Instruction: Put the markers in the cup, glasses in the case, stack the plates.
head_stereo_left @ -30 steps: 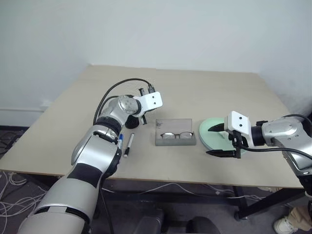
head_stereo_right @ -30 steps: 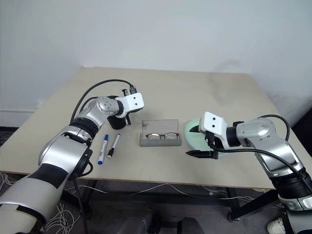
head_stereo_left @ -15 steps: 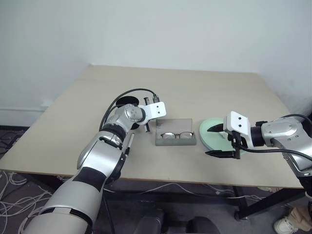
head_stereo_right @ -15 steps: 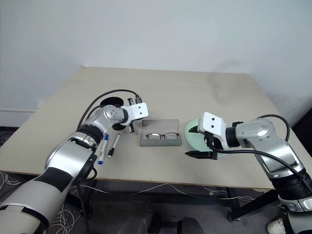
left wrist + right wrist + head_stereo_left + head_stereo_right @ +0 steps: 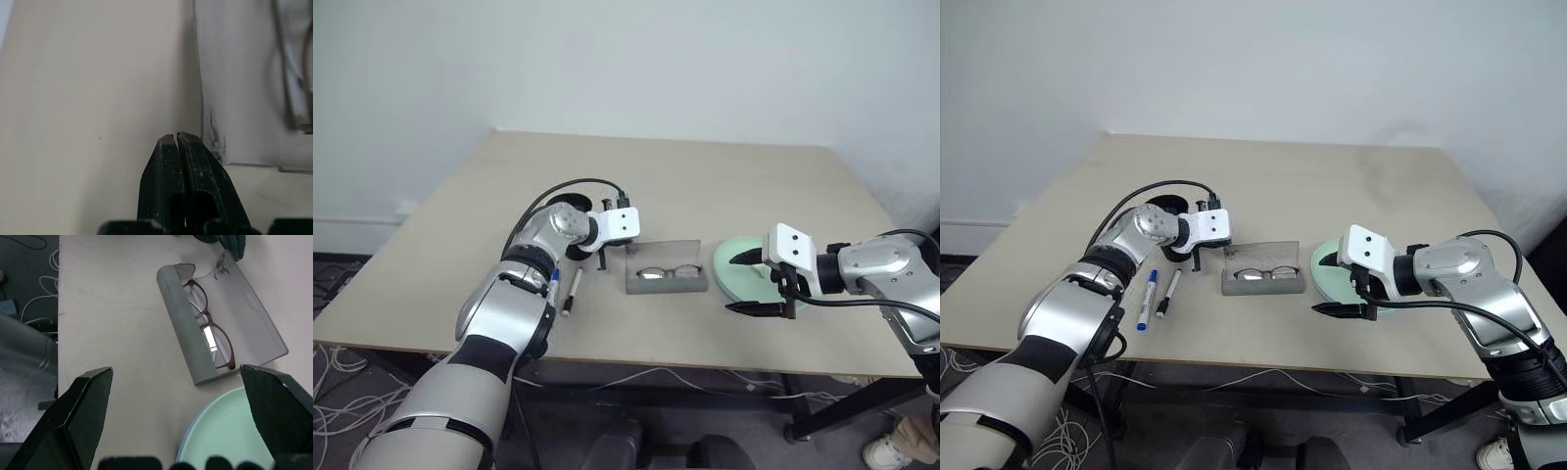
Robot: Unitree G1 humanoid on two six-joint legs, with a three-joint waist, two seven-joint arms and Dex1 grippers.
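Observation:
The grey case (image 5: 664, 251) lies open at mid table with the glasses (image 5: 668, 272) inside it. My left gripper (image 5: 602, 260) is shut and empty, its tips low by the case's left end (image 5: 244, 88). Behind that hand stands the black cup (image 5: 1163, 206), mostly hidden. The black-capped marker (image 5: 1168, 292) and the blue marker (image 5: 1147, 299) lie side by side left of the case. A mint green plate (image 5: 744, 266) sits right of the case, a light blue edge (image 5: 185, 443) showing under it. My right gripper (image 5: 734, 284) hovers open over the plate's near-left rim.
The tan table (image 5: 705, 176) stretches back to a white wall. Its front edge (image 5: 636, 364) runs just below the markers and my right gripper. Cables lie on the floor (image 5: 333, 392) at the lower left.
My left hand has sunk a little and turned, its shut fingers now pointing down beside the case's left end. The right arm has kept still.

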